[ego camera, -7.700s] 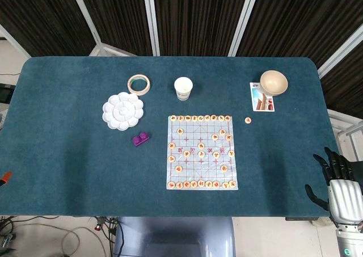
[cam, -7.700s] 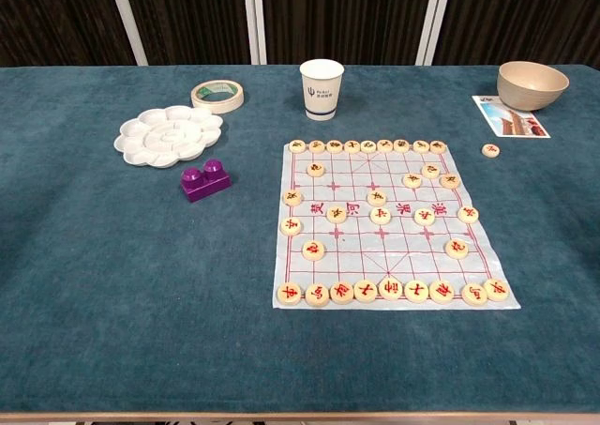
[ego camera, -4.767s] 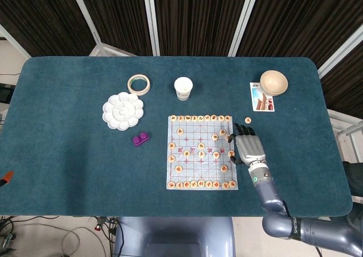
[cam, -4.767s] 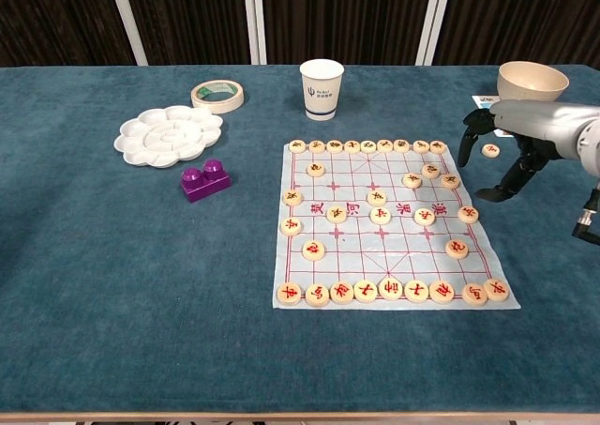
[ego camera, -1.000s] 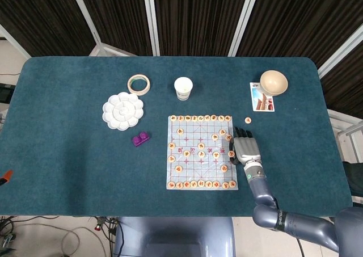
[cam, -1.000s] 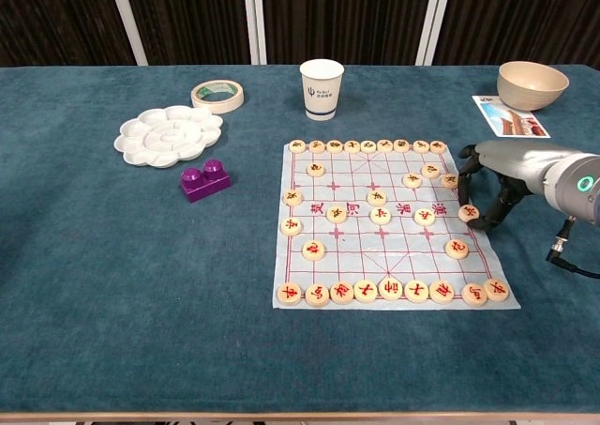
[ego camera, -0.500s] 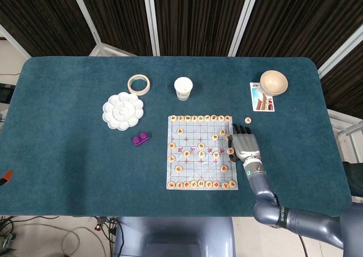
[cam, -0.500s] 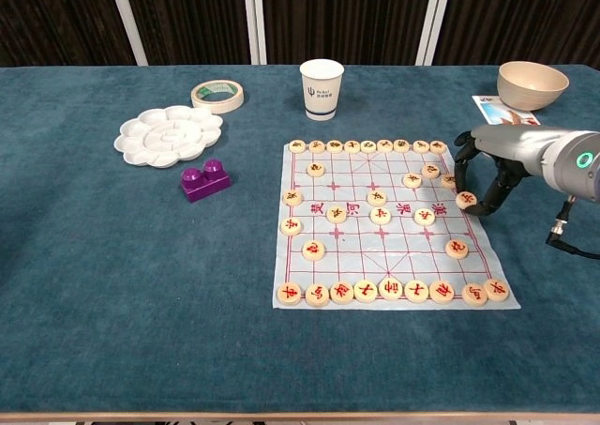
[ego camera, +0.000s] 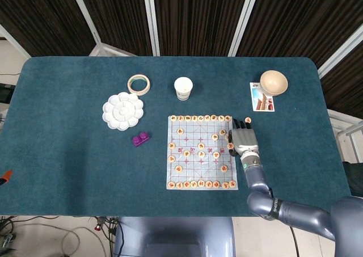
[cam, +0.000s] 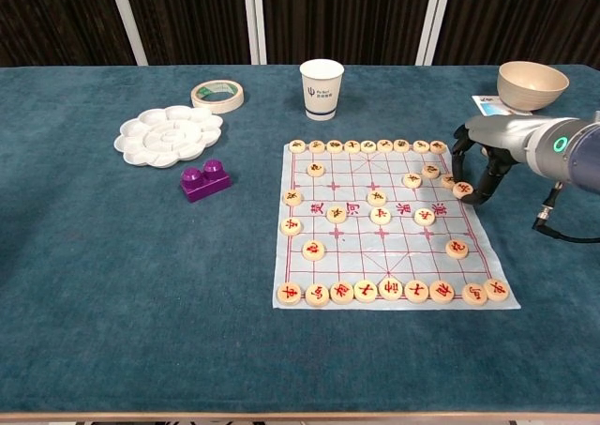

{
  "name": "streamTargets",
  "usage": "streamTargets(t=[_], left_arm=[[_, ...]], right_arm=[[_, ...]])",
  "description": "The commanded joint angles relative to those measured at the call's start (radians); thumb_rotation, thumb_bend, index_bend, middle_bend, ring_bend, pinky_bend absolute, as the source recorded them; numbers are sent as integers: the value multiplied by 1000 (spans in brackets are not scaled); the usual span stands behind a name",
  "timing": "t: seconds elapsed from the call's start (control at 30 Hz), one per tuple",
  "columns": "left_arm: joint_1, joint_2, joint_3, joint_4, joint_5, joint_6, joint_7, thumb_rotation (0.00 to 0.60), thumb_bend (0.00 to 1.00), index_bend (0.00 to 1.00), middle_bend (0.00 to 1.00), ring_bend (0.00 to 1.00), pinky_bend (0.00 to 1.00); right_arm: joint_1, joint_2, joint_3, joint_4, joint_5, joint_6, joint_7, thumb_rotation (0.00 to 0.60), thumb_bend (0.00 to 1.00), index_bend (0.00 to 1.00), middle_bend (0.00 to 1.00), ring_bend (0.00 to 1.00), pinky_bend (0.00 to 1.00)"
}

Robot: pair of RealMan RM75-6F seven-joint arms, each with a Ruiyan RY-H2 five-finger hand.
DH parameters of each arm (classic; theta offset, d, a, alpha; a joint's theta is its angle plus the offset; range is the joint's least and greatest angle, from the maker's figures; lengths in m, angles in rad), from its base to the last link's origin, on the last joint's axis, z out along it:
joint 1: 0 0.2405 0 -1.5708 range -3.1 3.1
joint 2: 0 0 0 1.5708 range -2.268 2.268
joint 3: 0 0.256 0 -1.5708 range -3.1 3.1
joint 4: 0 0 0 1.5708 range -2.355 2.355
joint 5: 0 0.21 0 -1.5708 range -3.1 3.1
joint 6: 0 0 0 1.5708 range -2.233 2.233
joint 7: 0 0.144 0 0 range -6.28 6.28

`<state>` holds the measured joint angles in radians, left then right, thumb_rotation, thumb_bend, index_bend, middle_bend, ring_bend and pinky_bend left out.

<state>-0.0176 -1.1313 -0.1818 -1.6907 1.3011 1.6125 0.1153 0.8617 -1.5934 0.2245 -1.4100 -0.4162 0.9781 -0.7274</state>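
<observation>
A paper Chinese chess board [ego camera: 193, 158] [cam: 375, 242] lies in the middle of the table, with round wooden pieces in rows along its near and far edges and scattered between. My right hand [ego camera: 243, 139] [cam: 480, 159] is low at the board's right edge with its fingers pointing more forward than down. Thumb and a finger pinch one chess piece [cam: 462, 189] at that edge, near the far rows. Another lone piece [ego camera: 248, 120] lies off the board just beyond the hand. Only a tip of my left hand shows, at the head view's left edge.
A paper cup [ego camera: 183, 88] [cam: 322, 88] stands beyond the board. To its left lie a tape roll [ego camera: 138, 84], a white flower-shaped palette [ego camera: 123, 110] and a purple brick [ego camera: 140, 138]. A beige bowl [ego camera: 273, 82] and a picture card [ego camera: 261, 98] sit at the far right.
My right hand came in from the table's right edge to the board, took hold of a piece at the right edge and has carried it toward the far rows.
</observation>
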Motion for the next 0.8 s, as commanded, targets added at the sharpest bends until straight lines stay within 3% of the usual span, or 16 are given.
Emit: streamTargets(t=[0.03, 0.8], left_arm=[[-1, 0, 0, 0, -1, -1, 0, 600, 0, 123, 0, 0, 0], [-1, 0, 0, -1, -2, -2, 4, 600, 0, 123, 0, 0, 0]], right_arm=[[4, -4, -4, 5, 8, 0, -5, 600, 377, 531, 0, 0, 87], [20, -20, -21, 33, 16, -16, 4, 600, 379, 519, 0, 0, 87]])
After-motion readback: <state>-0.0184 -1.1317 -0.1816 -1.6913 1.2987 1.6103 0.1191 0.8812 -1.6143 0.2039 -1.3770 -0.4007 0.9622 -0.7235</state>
